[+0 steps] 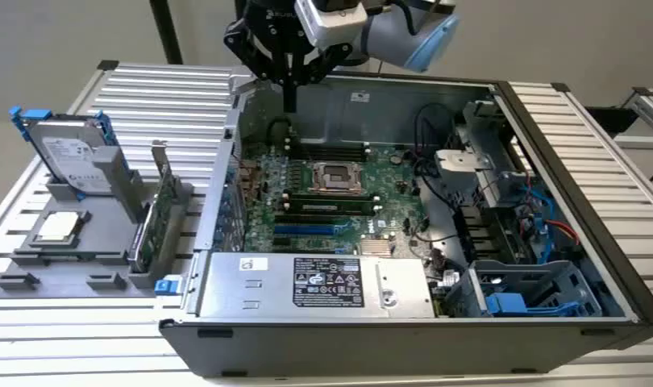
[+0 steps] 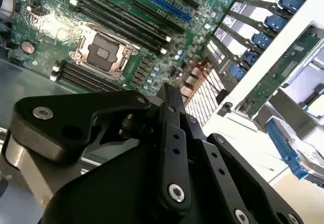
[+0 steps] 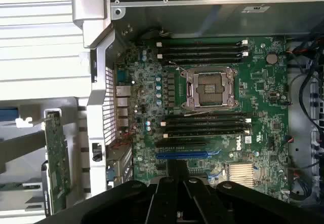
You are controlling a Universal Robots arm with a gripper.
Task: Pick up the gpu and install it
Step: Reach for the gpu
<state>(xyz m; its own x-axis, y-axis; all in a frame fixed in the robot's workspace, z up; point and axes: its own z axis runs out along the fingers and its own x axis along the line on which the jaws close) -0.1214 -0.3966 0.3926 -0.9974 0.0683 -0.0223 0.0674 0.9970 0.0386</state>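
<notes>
The gripper (image 1: 290,101) is hovering over a corner of the open computer case (image 1: 413,351), its 2 fingers pressed together and grasping nothing. The gpu (image 1: 155,211) is standing on edge in a gray holder (image 1: 63,270) just outside the case, untouched.

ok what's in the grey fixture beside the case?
The fixture holds three parts: the hard drive standing upright, the CPU chip lying flat, the gpu on edge nearest the case. The gpu's lower edge is sunk in its slot, hidden.
</notes>
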